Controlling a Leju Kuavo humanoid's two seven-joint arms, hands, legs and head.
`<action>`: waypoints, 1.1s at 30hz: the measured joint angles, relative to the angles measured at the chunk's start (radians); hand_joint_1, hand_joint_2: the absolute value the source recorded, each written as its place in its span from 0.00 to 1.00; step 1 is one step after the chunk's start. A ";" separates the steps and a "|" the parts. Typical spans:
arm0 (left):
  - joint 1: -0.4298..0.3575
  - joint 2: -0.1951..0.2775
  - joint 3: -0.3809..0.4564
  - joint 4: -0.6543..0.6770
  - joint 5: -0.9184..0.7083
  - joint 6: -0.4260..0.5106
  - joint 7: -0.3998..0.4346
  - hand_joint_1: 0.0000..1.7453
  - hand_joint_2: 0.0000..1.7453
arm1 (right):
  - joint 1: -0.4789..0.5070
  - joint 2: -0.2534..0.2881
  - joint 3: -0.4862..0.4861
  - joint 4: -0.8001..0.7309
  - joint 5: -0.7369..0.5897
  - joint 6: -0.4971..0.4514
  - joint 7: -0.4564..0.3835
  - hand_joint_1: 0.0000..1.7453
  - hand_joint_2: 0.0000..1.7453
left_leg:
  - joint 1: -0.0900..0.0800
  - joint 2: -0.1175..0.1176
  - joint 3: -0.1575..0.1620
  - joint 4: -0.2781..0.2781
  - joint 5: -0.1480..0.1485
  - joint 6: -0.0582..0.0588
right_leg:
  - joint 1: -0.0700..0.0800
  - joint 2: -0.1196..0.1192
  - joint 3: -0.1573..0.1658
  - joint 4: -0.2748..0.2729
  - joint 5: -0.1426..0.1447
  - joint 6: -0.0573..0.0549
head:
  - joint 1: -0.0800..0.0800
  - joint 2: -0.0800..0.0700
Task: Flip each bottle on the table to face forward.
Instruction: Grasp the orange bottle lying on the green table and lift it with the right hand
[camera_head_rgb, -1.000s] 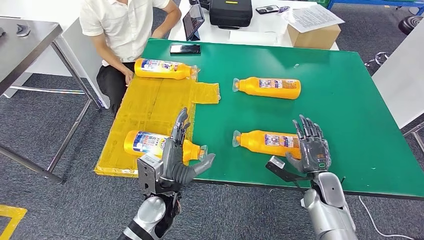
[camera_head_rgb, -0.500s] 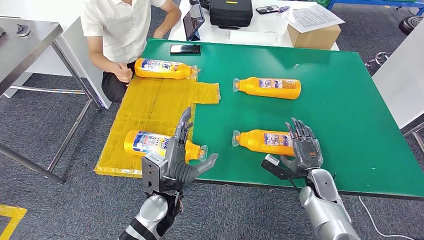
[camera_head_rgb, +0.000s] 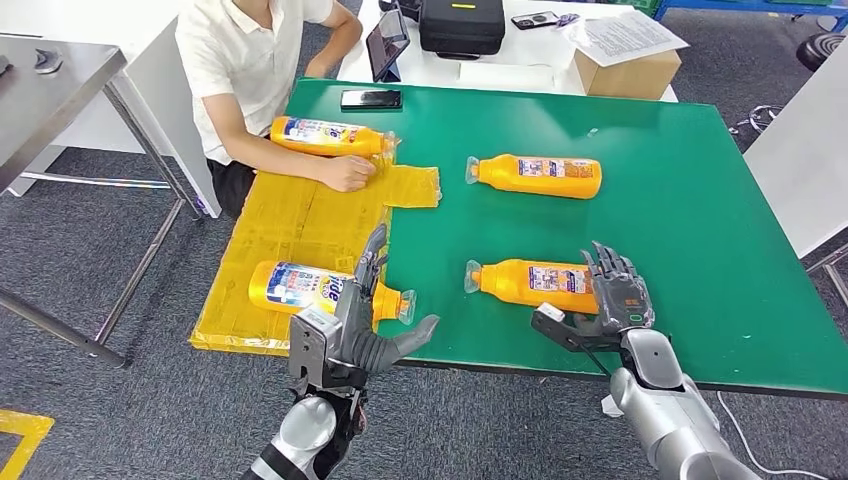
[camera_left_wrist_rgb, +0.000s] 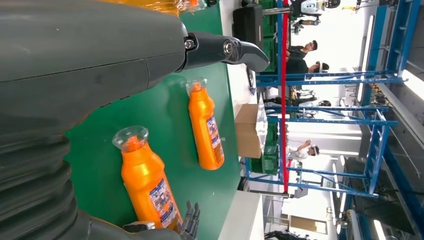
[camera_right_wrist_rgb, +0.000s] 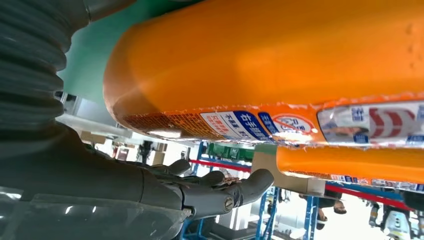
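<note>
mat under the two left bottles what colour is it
Yellow; the mat lies over the green table, clearest in the head view.

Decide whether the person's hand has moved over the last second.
Yes. The person's hand has moved rightward from the far-left bottle's base end to near its cap, over the yellow mat.

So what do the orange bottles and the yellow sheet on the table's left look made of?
The bottles, like the near-right bottle by the right hand, look like glossy translucent orange plastic with clear caps and printed film labels; the right wrist view shows a smooth highlight and a wrinkled label edge. The yellow sheet looks like cardboard wrapped in shiny yellow tape, judging by its seams and glare, though that is uncertain.
</note>
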 joint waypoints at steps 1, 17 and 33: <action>0.001 0.000 0.000 0.000 -0.003 -0.002 0.003 0.00 1.00 | -0.001 -0.003 0.008 0.000 0.000 0.008 0.009 0.00 1.00 | 0.000 0.000 0.001 0.000 0.000 0.000 | 0.000 0.000 0.001 0.000 0.000 0.000 | 0.000 0.000; 0.015 0.000 0.000 -0.011 -0.050 -0.026 0.040 0.00 1.00 | -0.008 -0.066 0.106 -0.059 -0.057 0.149 0.113 0.00 1.00 | 0.000 0.000 0.003 0.000 0.001 0.001 | 0.000 0.000 0.002 0.000 0.000 0.000 | 0.000 0.000; -0.011 -0.003 -0.008 0.003 -0.021 -0.053 0.042 0.00 1.00 | -0.078 -0.061 0.098 0.064 -0.253 0.278 -0.127 1.00 1.00 | 0.000 0.005 0.007 0.000 0.000 0.001 | 0.001 0.003 0.003 0.000 0.003 -0.003 | 0.000 0.000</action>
